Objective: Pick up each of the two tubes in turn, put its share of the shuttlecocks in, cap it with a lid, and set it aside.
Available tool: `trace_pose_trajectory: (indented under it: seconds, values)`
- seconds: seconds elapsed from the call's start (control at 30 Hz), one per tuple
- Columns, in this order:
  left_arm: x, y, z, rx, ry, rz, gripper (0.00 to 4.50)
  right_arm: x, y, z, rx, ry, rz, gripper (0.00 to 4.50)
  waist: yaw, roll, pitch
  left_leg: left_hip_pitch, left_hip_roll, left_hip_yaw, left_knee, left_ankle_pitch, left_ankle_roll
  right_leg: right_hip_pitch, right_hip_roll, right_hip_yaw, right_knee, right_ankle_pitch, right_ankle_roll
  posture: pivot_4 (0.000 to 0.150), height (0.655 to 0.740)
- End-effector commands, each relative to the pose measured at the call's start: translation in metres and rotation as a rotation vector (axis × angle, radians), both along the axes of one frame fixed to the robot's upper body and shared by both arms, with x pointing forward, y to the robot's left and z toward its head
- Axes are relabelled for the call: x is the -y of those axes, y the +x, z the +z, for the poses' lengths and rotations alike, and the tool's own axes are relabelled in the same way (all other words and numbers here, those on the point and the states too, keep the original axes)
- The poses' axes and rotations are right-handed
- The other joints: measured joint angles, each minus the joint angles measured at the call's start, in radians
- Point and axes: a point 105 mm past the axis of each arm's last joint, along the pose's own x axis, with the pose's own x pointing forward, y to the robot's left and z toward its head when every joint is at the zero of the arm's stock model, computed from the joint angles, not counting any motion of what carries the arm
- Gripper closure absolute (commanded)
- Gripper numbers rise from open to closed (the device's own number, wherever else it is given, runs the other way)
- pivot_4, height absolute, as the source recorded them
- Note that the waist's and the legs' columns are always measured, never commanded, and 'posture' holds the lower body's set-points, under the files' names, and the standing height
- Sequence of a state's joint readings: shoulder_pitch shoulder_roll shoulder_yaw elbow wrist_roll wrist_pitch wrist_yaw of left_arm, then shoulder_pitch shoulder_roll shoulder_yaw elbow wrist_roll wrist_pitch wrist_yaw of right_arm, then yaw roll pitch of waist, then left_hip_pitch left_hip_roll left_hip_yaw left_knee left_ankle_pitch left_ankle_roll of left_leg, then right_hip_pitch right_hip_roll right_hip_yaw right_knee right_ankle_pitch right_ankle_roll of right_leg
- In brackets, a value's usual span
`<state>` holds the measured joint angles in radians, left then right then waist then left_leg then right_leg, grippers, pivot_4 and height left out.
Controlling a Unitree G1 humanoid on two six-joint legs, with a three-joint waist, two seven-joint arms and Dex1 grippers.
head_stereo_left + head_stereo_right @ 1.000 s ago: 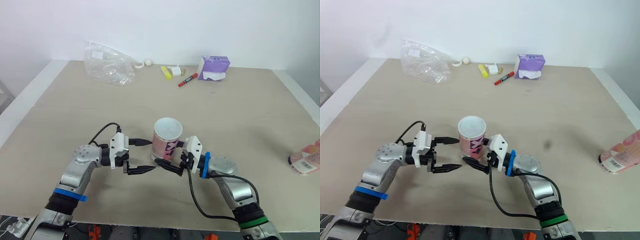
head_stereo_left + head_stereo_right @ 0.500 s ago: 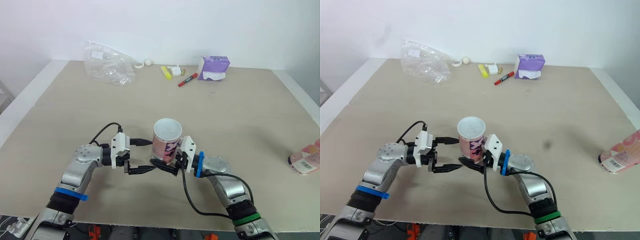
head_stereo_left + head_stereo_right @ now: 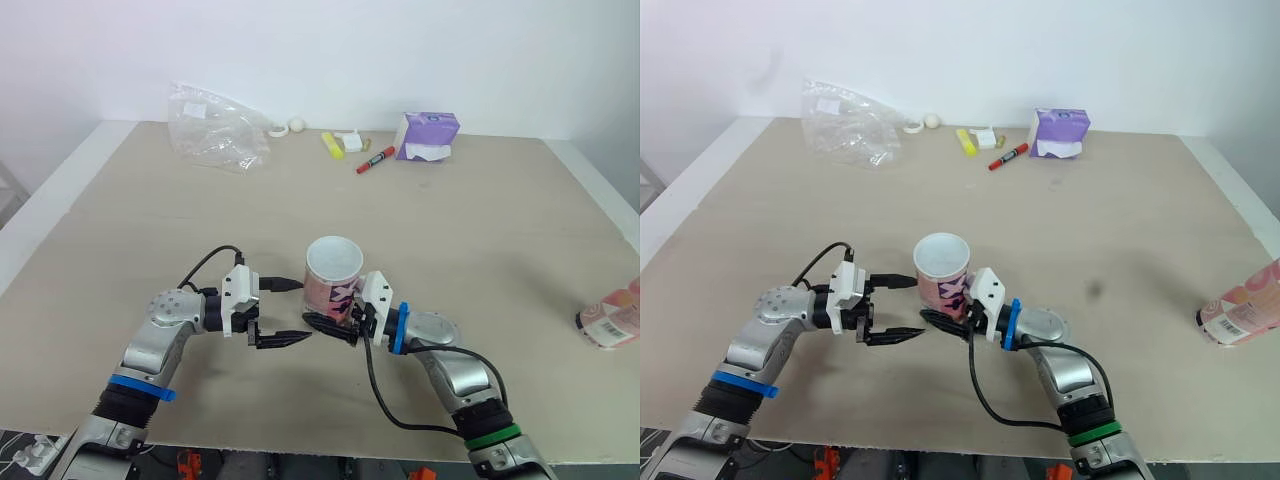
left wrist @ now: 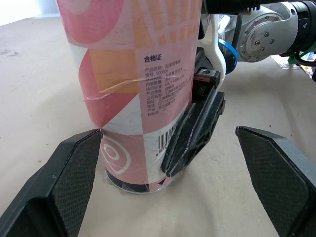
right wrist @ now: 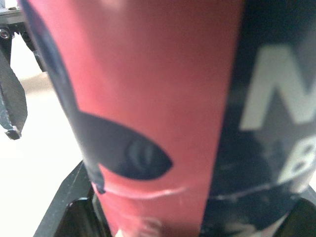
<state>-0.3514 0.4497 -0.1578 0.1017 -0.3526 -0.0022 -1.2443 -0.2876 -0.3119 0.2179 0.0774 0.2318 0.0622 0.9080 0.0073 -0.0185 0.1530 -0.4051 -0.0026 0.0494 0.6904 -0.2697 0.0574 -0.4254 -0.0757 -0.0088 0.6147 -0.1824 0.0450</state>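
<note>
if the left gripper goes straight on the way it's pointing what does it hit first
The left gripper would most likely meet the tube first, low on its wall, ahead of its open fingers; the right gripper at the base lies close beside.

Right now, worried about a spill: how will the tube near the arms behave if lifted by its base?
Likely to tilt: the tube is tall and the right gripper grips it near the base. Probably light: its open top looks empty.

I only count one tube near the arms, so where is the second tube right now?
The second tube stands upright at the table's right edge, partly cut off in both eye views, far from the other tube.
</note>
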Motion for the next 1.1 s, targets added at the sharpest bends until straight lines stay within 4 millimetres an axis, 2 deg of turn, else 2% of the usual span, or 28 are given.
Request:
trace_pose_trajectory:
  seconds: [0.03,0.23,0.33,0.43,0.53,0.67,0.73,0.87,1.03,1.1]
  values:
    - [0.003,-0.001,0.007,0.041,-0.005,-0.017,0.0,0.003,0.001,0.013,0.047,0.02,-0.016,1.56,0.0,0.0,0.0,0.0,0.0,0.0,0.0,0.0,0.0,0.0,0.0,0.0,0.0,0.0,0.0,0.15,0.74]
    - [0.003,0.0,0.006,0.043,-0.003,-0.016,0.0,0.008,-0.001,0.016,0.058,0.013,-0.024,1.56,0.0,0.0,0.0,0.0,0.0,0.0,0.0,0.0,0.0,0.0,0.0,0.0,0.0,0.0,0.0,0.15,0.74]
    - [0.004,0.0,0.006,0.046,-0.006,-0.017,0.0,0.023,-0.002,0.026,0.083,0.028,-0.089,1.56,0.002,0.0,0.0,0.0,0.0,0.0,0.0,0.0,0.0,0.0,0.0,0.0,0.0,0.0,0.0,0.15,0.74]
    - [0.005,0.0,0.009,0.05,-0.016,-0.017,0.0,0.055,-0.003,0.037,0.075,0.079,-0.241,1.56,0.005,0.0,0.0,-0.001,-0.001,-0.001,0.0,0.0,0.0,0.0,-0.001,0.0,0.0,0.0,0.0,0.15,0.74]
    - [0.005,0.0,0.012,0.051,-0.026,-0.021,0.0,0.08,-0.006,0.039,0.05,0.1,-0.367,1.56,0.003,0.0,0.0,-0.001,-0.001,0.0,0.0,0.0,0.0,0.0,-0.001,0.0,0.0,0.0,0.001,0.15,0.74]
    - [0.012,-0.004,0.016,0.044,-0.048,-0.06,0.0,0.157,-0.008,0.038,0.015,0.188,-0.788,1.56,0.005,0.0,0.0,-0.001,0.0,-0.001,-0.001,0.0,0.0,0.0,0.0,-0.001,0.0,-0.001,0.0,0.15,0.74]
    - [0.013,-0.005,0.018,0.038,-0.056,-0.07,0.0,0.18,-0.01,0.037,0.01,0.202,-0.92,1.56,0.003,0.0,0.0,-0.001,0.0,-0.001,-0.001,0.0,0.0,0.0,0.0,0.0,0.0,-0.001,0.0,0.15,0.74]
    - [0.02,-0.003,0.033,0.001,-0.141,-0.068,0.0,0.243,-0.021,0.031,0.022,0.22,-1.249,1.56,0.0,0.001,0.0,0.0,0.0,0.002,-0.001,0.0,0.0,0.0,-0.001,0.001,0.0,0.0,0.0,0.15,0.74]
    - [0.026,-0.007,0.041,0.006,-0.175,-0.089,0.0,0.275,-0.032,0.024,0.018,0.21,-1.397,1.56,-0.001,0.002,0.0,0.0,0.0,0.001,-0.001,0.0,0.0,0.0,0.002,0.003,0.0,0.0,0.001,0.15,0.74]
    - [0.027,-0.008,0.041,0.011,-0.176,-0.095,0.0,0.282,-0.034,0.02,0.005,0.216,-1.431,1.56,-0.003,0.002,0.0,0.001,0.0,0.002,-0.001,0.0,0.0,0.0,0.003,0.005,0.0,0.0,0.001,0.15,0.74]
